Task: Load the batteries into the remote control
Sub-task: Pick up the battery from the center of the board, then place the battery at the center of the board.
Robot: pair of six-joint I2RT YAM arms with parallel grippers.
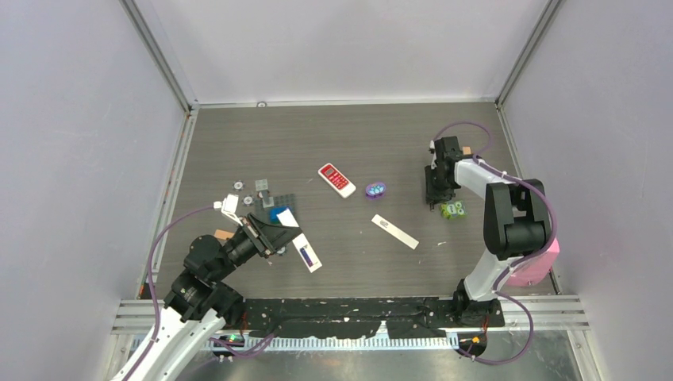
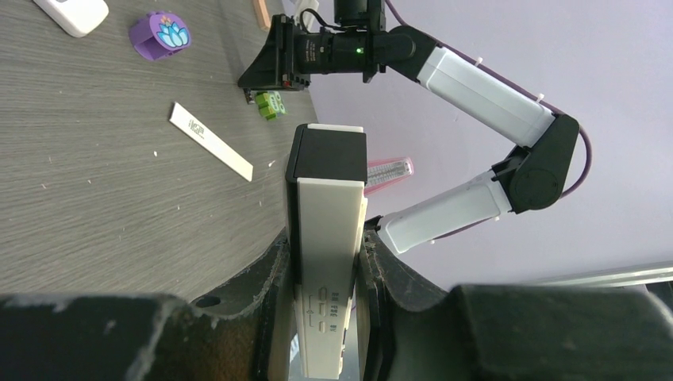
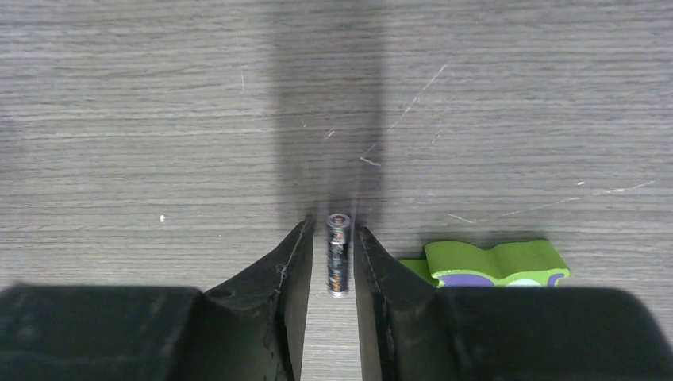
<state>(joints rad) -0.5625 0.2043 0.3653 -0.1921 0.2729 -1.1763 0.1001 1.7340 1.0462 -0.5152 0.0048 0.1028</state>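
The remote control [image 2: 327, 214], a narrow white bar with a black far end, stands on edge between the fingers of my left gripper [image 2: 325, 246], which is shut on its sides. From above it shows at the left gripper [image 1: 290, 236] as a white bar [image 1: 308, 255] with a blue and red mark in its slot. One dark battery [image 3: 338, 254] lies on the table between the fingers of my right gripper [image 3: 333, 226]. The jaws stand narrowly apart, with a thin gap beside the cell. In the top view the right gripper [image 1: 435, 194] points down at the table at the right.
A white strip [image 1: 394, 231] lies mid-table. A wider white remote with a red face [image 1: 336, 179] and a purple flower piece [image 1: 375, 190] lie behind it. A green block [image 3: 492, 258] sits right beside the right fingers. Small parts [image 1: 254, 194] lie left; a pink object [image 1: 540, 258] right.
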